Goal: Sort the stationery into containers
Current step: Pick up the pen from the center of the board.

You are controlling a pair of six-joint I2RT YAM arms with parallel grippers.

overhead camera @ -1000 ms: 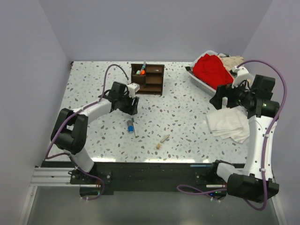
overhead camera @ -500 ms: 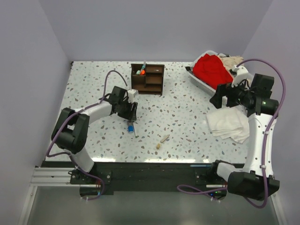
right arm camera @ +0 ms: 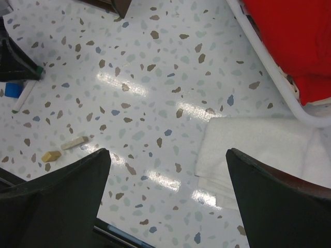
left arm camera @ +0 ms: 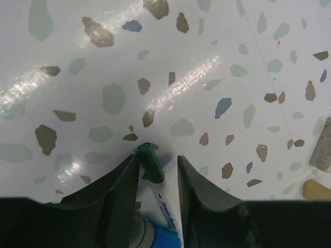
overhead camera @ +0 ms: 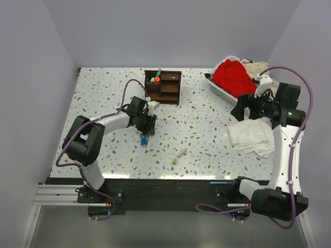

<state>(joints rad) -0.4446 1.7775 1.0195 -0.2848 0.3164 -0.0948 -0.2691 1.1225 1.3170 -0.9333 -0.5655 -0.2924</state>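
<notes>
Speckled bench (overhead camera: 207,129) is carrying everything. Dark wooden organiser (overhead camera: 163,87) is standing beyond the left claw (overhead camera: 147,130). White cloth (right arm camera: 253,150) is lying below the right claw (right arm camera: 166,152), which is gaping wide, gripping nothing. The left claw is hanging open, its jaws straddling a teal-tipped white marker (left arm camera: 151,159), with a blue cylinder (left arm camera: 164,241) lying between them nearer the wrist.

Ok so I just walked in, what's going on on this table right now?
The left arm's jaws are down at the table, open, straddling the green-capped end of a white marker but not closed on it. A stubby blue cylinder lies right beside it. Two tan bits lie loose nearer the front edge. The wooden organiser already holds a few pens. The right arm's jaws are open above the table near the white cloth, holding nothing.
</notes>
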